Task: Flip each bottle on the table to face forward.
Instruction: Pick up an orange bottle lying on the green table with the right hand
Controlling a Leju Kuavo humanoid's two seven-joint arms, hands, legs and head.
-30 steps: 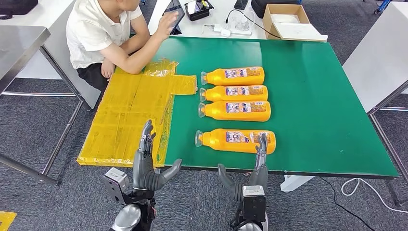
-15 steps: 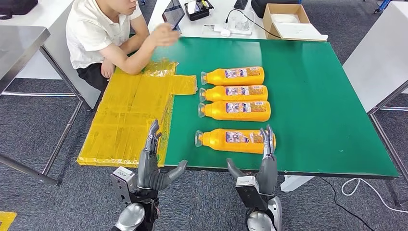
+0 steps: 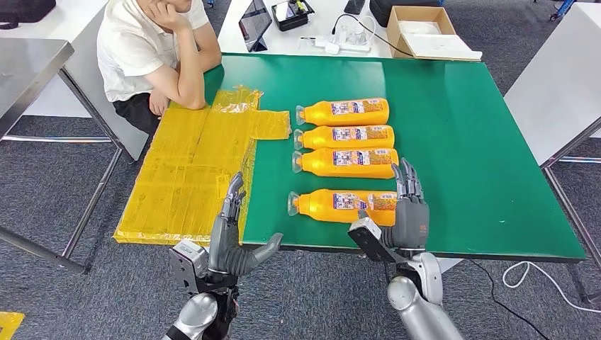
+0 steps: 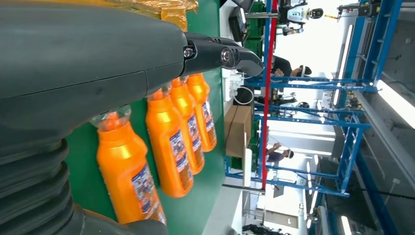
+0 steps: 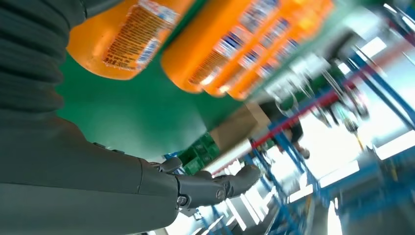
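1. We work on the nearest bottle (image 3: 346, 207), which lies on its side on the green counter (image 3: 468, 142), cap to our left, set apart from the three bottles (image 3: 345, 137) that lie side by side just behind it.
2. Our right robot hand (image 3: 408, 205) is above the base end of that bottle, fingers apart and holding nothing; we cannot tell whether it touches the bottle.
3. Our left robot hand (image 3: 230, 234) is at the counter's near edge beside the yellow sheet (image 3: 191, 163), also spread and empty, well left of the cap.
4. We judge the step to be the grasp before the roll: we should lower the right hand over the bottle's body and wrap it there, not over the label end alone.
5. We should bring the left hand toward the neck to steady it, so the bottle turns in place and does not slide into the row behind.
6. A person (image 3: 152, 49) sits at the far left corner; we keep our reach short.
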